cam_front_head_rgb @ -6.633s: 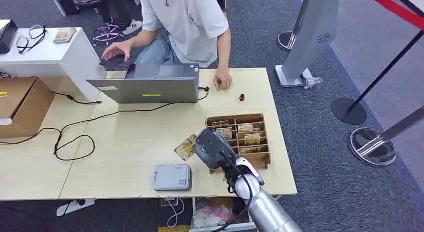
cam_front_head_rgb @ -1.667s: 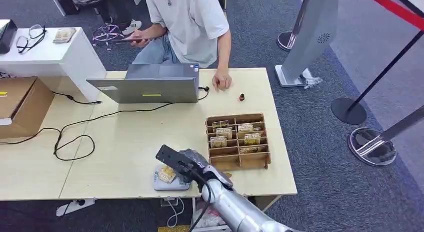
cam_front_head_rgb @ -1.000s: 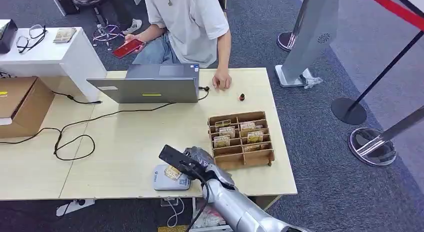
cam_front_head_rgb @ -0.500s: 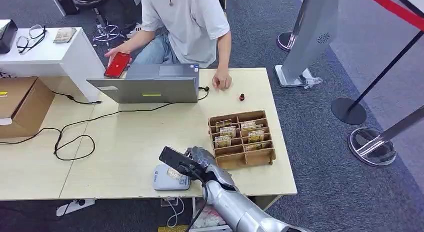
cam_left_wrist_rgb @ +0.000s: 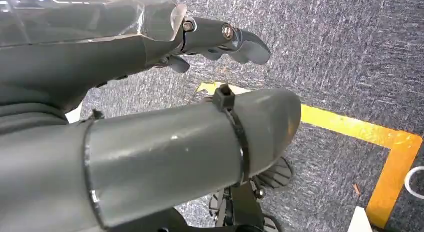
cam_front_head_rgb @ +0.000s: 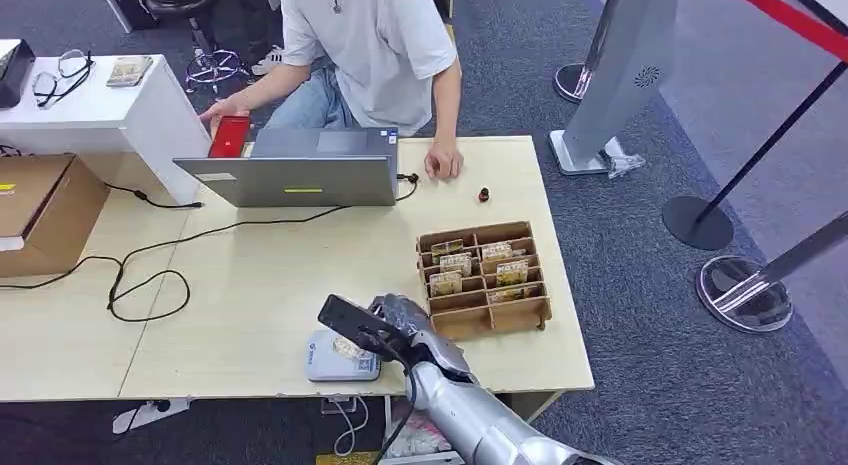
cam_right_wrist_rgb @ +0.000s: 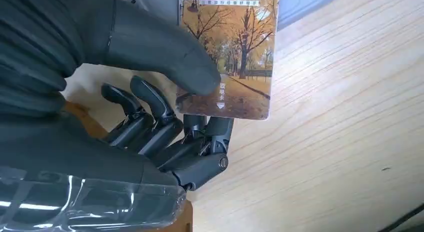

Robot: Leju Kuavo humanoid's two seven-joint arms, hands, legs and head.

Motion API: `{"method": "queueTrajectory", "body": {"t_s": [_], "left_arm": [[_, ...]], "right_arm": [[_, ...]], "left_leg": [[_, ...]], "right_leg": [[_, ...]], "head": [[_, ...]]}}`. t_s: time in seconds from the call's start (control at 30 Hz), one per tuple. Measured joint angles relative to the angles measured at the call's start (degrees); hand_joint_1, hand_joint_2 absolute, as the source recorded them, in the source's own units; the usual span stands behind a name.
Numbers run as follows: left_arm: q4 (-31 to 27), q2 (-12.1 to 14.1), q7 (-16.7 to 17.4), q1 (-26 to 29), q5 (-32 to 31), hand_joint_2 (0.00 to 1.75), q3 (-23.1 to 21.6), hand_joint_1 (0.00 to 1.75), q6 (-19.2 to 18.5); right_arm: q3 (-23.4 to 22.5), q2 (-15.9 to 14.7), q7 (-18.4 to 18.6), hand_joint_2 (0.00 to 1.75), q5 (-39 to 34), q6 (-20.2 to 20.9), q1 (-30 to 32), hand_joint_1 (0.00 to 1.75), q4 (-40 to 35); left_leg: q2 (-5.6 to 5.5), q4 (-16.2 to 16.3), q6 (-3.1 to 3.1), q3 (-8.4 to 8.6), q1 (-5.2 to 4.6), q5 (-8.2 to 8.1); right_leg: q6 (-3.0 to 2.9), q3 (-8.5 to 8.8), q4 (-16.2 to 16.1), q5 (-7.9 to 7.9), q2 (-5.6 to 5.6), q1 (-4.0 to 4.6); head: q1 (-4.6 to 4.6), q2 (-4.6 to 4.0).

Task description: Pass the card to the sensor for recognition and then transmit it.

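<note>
My right hand (cam_front_head_rgb: 398, 328) hovers at the table's front edge and pinches a card with an autumn-tree picture (cam_front_head_rgb: 349, 347) over the grey sensor (cam_front_head_rgb: 325, 360). In the right wrist view the thumb of my right hand (cam_right_wrist_rgb: 90, 147) presses the card (cam_right_wrist_rgb: 235, 47) against the fingers, above the wooden tabletop, with the sensor's pale edge (cam_right_wrist_rgb: 310, 5) beyond it. I cannot tell whether the card touches the sensor. My left hand (cam_left_wrist_rgb: 125, 52) hangs over the carpet with fingers apart, holding nothing.
A wooden card box (cam_front_head_rgb: 530, 310) with several cards stands just right of my hand. A laptop (cam_front_head_rgb: 300, 175), a black cable (cam_front_head_rgb: 150, 275) and a cardboard box (cam_front_head_rgb: 40, 210) lie further back and left. A seated person rests a hand (cam_front_head_rgb: 443, 163) on the table and holds a red phone (cam_front_head_rgb: 229, 135).
My right hand carried the card from beside the card box to over the sensor and has stayed there for the last second. The person lowered the red phone behind the laptop.
</note>
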Motion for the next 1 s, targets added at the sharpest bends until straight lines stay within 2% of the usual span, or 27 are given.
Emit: {"method": "queueTrajectory", "body": {"t_s": [0.2,0.47,0.67,0.87,0.93,1.0], "left_arm": [[0.0,0.0,0.0,0.0,-0.1,0.0,0.0,0.0,0.0],[0.0,0.0,-0.1,0.1,-0.1,0.0,0.0,0.0,0.0],[0.0,0.0,-0.1,0.1,-0.1,0.0,0.0,0.0,0.0],[0.0,0.0,-1.0,0.1,-0.2,0.0,0.0,0.0,-0.1],[0.0,0.0,-1.1,0.1,-0.1,0.0,0.0,0.0,0.0],[0.0,0.0,-1.2,0.1,0.3,0.0,0.0,0.0,0.0]], "right_arm": [[-2.2,0.0,-5.8,1.75,-5.6,5.7,0.6,1.75,-0.9],[-5.5,-1.0,-10.5,1.75,-15.2,15.6,2.1,1.75,-9.6],[-6.5,-1.8,-11.0,1.75,-16.3,16.5,2.5,1.75,-13.2],[-6.6,-3.6,-12.8,1.75,-21.8,18.6,3.7,1.75,-19.6],[-6.6,-4.5,-12.9,1.75,-22.1,17.7,3.9,1.75,-22.8],[-6.6,-5.5,-12.5,1.75,-19.6,14.0,3.8,1.75,-26.5]], "left_leg": [[0.0,0.0,0.0,-0.01,0.0,0.0],[0.0,0.0,0.0,-0.01,0.0,0.0],[0.01,0.0,0.0,0.0,0.0,0.0],[0.0,0.0,0.0,-0.01,0.0,0.0],[0.0,0.0,0.0,-0.01,0.0,0.0],[0.01,0.0,0.0,-0.01,-0.01,0.0]], "right_leg": [[0.0,0.0,0.0,0.0,0.0,0.0],[0.0,-0.01,0.0,0.0,0.01,0.0],[0.0,-0.01,0.0,0.0,0.01,0.0],[0.0,-0.02,0.0,0.0,0.01,0.0],[0.0,-0.02,0.0,0.0,0.01,0.0],[0.0,-0.02,0.0,0.0,0.01,-0.01]], "head": [[-0.02,0.0],[-0.02,0.0],[-0.02,0.0],[-0.02,0.0],[0.0,0.0],[-0.02,0.0]]}}
